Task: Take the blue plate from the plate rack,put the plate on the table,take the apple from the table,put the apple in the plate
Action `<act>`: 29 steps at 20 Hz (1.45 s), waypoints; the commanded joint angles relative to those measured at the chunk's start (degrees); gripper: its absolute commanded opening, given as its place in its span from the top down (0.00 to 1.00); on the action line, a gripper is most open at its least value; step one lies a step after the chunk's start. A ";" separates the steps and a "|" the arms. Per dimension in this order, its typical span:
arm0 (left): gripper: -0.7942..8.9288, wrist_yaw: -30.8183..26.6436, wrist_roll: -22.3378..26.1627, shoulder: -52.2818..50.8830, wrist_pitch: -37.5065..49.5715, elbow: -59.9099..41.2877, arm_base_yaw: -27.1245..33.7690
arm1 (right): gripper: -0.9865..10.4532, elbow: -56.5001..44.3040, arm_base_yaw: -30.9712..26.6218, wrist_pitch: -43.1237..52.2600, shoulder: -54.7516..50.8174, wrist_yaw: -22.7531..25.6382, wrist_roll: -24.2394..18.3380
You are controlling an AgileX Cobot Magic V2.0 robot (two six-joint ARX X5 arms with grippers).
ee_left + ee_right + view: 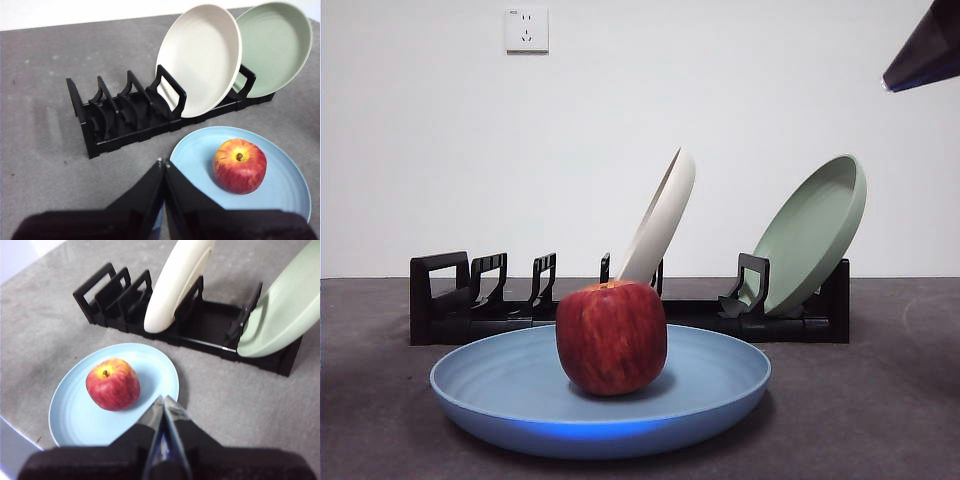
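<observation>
The wide matte light-blue plate (600, 400) lies flat on the dark grey table (880, 400), nearest the camera and in front of the long black slotted plate rack (450, 300), so it can carry the dark red apple (611, 337) resting in it. The task looks complete. The left gripper (164, 165) and right gripper (164, 401) hover clenched and empty, holding nothing.

Left gripper (164, 167): two matte black wedge jaws tapering to thin tips, small pale screw at tip. Right gripper (164, 405): same black wedges, bluish sheen between. Glossy dark tip (926, 52) at corner.
</observation>
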 commanded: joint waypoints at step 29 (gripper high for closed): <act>0.92 28.74 14.12 -24.20 16.22 -24.83 56.68 | 0.92 -0.28 0.02 -0.52 -0.15 0.22 0.55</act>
